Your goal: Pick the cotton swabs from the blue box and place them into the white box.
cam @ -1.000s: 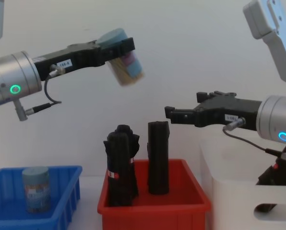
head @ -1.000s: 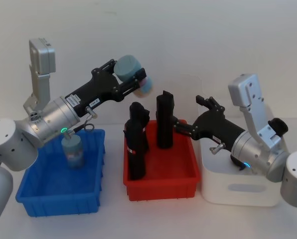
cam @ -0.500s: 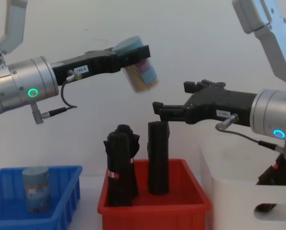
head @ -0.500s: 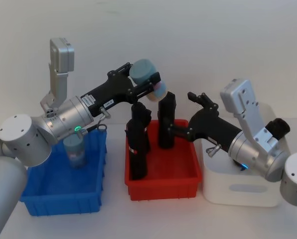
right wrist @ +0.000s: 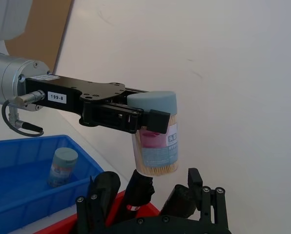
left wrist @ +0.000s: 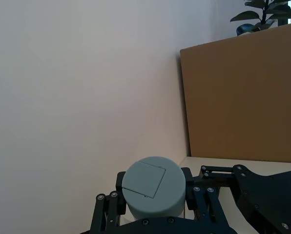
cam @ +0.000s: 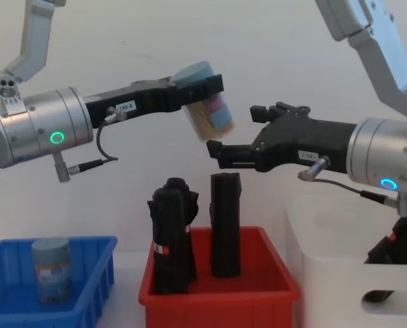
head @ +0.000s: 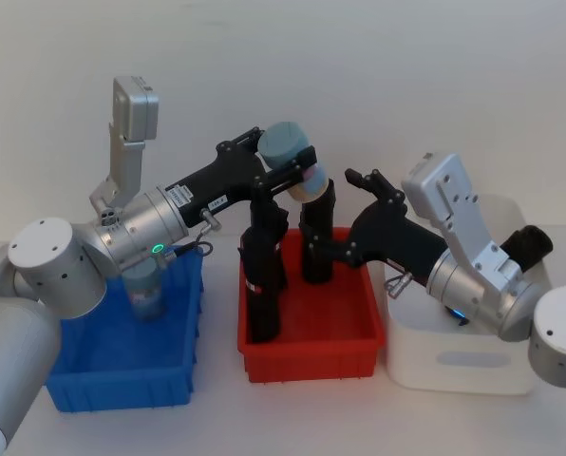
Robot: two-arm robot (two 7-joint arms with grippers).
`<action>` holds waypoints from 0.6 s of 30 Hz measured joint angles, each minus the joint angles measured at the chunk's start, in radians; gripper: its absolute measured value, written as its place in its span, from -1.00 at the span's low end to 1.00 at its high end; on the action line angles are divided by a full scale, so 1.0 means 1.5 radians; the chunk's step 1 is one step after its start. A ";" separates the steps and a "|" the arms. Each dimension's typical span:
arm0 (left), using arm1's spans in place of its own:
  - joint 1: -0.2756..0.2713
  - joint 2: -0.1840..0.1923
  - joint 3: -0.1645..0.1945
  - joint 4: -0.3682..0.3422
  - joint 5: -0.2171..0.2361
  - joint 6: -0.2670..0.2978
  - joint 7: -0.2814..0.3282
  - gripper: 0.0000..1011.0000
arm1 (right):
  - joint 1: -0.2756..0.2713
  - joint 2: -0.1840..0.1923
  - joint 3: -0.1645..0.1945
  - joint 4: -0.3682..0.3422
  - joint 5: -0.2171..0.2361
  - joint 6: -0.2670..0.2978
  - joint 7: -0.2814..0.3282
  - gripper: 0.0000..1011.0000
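Observation:
My left gripper (head: 285, 169) is shut on a jar of cotton swabs (head: 292, 160), tilted and held high above the red bin. In the chest view this jar (cam: 209, 109) hangs just left of my right gripper (cam: 235, 130), which is open, its fingers apart and not touching the jar. The right wrist view has the held jar (right wrist: 157, 134) straight ahead of my open right gripper (right wrist: 145, 184). From the left wrist, the jar's grey-blue lid (left wrist: 154, 193) sits between the fingers. A second jar (head: 145, 290) stands in the blue box (head: 122, 380). The white box (head: 454, 366) lies at the right.
A red bin (head: 311, 353) stands between the blue and white boxes, holding tall black cylinders (head: 262, 275) directly below the two grippers. A brown cardboard panel (left wrist: 243, 97) stands off to the side in the left wrist view.
My left arm has carried the jar rightward over the red bin. My right gripper has risen and reached left, coming close beside the jar, still open.

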 joint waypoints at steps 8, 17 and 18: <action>0.006 0.001 0.005 -0.009 0.007 0.007 0.010 0.33 | 0.002 -0.003 -0.004 0.000 -0.010 0.004 -0.023 0.98; 0.010 0.003 0.008 -0.020 0.014 0.013 0.018 0.33 | 0.006 -0.008 -0.009 0.006 -0.016 0.011 -0.034 0.98; 0.011 0.003 0.009 -0.021 0.015 0.013 0.019 0.33 | 0.007 -0.009 -0.010 0.007 -0.018 0.012 -0.036 0.98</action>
